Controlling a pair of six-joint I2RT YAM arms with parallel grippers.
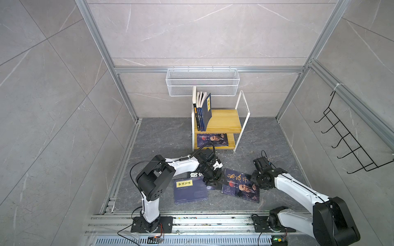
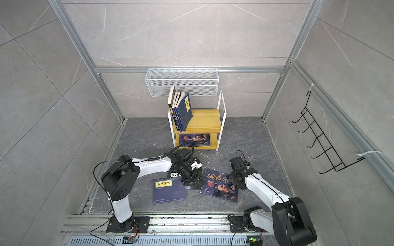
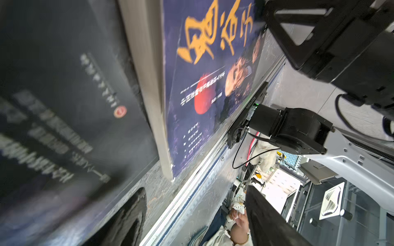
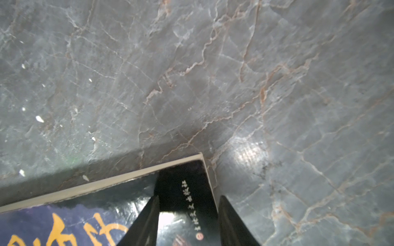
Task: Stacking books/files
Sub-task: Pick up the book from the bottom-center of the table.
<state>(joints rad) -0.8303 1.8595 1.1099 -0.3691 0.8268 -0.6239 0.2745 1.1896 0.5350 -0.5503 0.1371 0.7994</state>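
Three books lie on the dark stone floor. A navy book with a yellow label (image 1: pixel 190 191) is on the left. A black book (image 1: pixel 195 175) is mostly hidden under my left arm. A navy book with gold calligraphy and an old man's portrait (image 1: pixel 241 185) is on the right. My left gripper (image 1: pixel 213 183) (image 3: pixel 196 189) is open, low at the portrait book's left edge, between it and the black book (image 3: pixel 64 106). My right gripper (image 1: pixel 254 182) (image 4: pixel 189 197) is partly closed at the portrait book's far right corner (image 4: pixel 183 187). One of its fingers (image 4: pixel 145 223) is over the cover, the other beside the edge.
A two-tier wooden shelf (image 1: pixel 226 121) with a white frame stands at the back. Several books (image 1: pixel 202 110) stand upright on its top tier and a portrait book (image 1: pixel 212 140) lies on the lower one. Above hangs a white wire basket (image 1: pixel 202 82). A black hook rack (image 1: pixel 349 144) is on the right wall.
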